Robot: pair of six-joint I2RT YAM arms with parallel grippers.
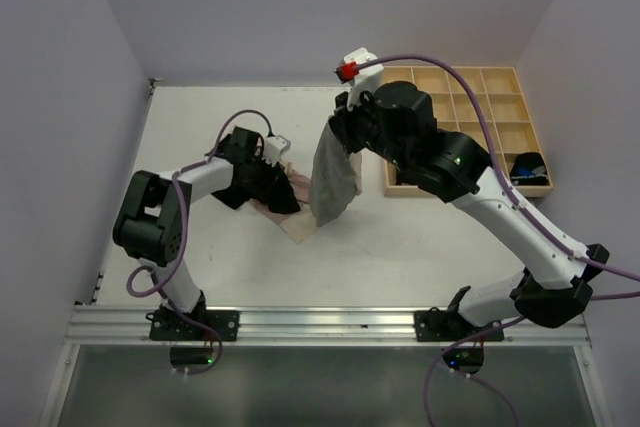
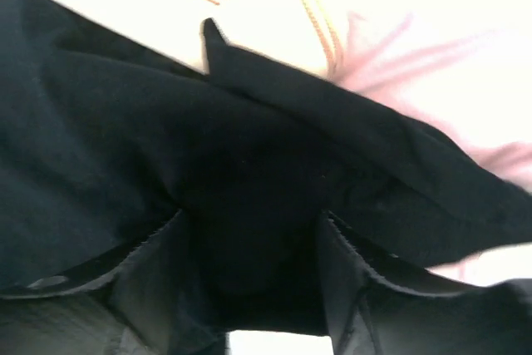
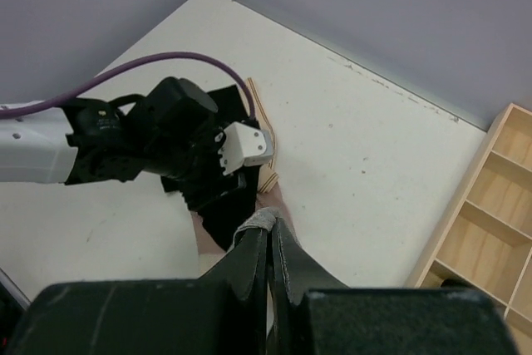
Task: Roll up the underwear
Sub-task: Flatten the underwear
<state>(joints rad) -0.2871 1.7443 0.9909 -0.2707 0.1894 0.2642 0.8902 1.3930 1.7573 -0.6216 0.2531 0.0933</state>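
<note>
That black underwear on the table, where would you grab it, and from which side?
Probably a raised fold, from straight above. The black underwear lies crumpled flat on the table, so only a bunched ridge fits a pinch; the left gripper straddles one.

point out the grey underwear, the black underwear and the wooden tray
grey underwear (image 1: 335, 182), top view, middle of the hanging cloth
black underwear (image 2: 357, 139), left wrist view, upper fold of the cloth
wooden tray (image 1: 500, 69), top view, far rim
</note>
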